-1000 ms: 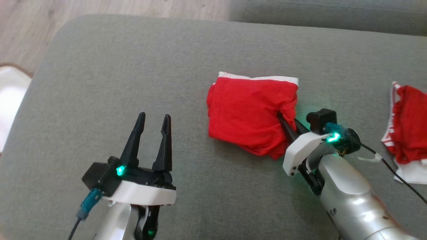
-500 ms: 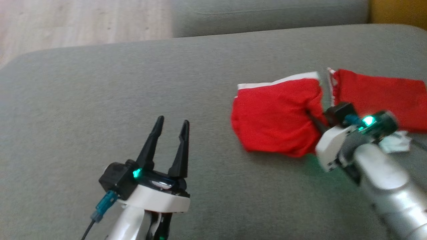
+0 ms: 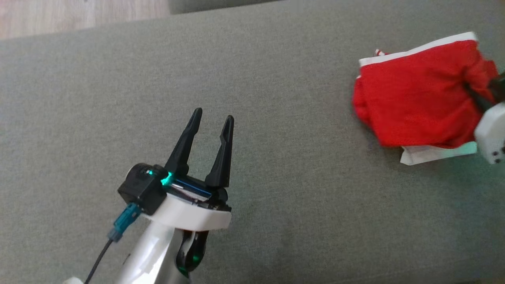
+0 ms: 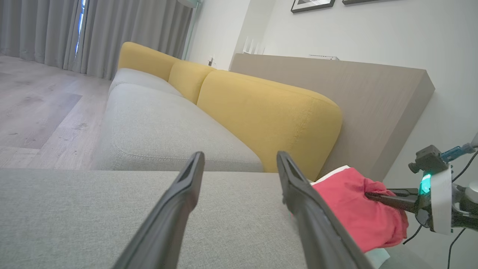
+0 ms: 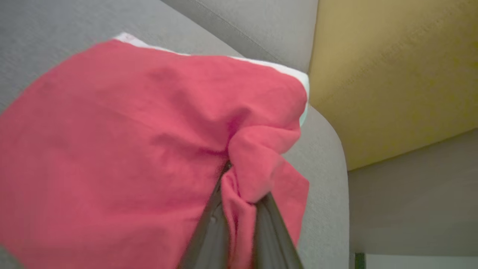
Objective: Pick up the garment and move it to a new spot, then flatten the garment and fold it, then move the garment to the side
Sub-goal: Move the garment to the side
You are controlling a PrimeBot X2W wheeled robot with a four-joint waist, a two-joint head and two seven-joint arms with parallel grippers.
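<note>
The garment (image 3: 414, 98) is a folded red piece with a white waistband, lying at the far right of the grey cushion (image 3: 236, 79). My right gripper (image 3: 479, 96) is shut on a bunched fold at its right edge. The right wrist view shows the red cloth (image 5: 130, 130) pinched between the two fingers of that gripper (image 5: 244, 186). My left gripper (image 3: 213, 116) stands open over bare cushion, well left of the garment, with nothing between its fingers. In the left wrist view the left gripper (image 4: 241, 158) is open, with the garment (image 4: 354, 209) and the right gripper (image 4: 373, 196) at the lower right.
A white strip of cloth (image 3: 430, 153) and a small striped bit (image 3: 378, 52) stick out from under the garment. A yellow back cushion (image 4: 269, 116) rises behind the seat, close to the garment. Wooden floor (image 3: 79, 15) lies beyond the cushion's far left edge.
The head camera has swung, shifting the whole picture. My right gripper has dragged the garment rightward, up to and over the other red cloth. The left gripper stays open.
</note>
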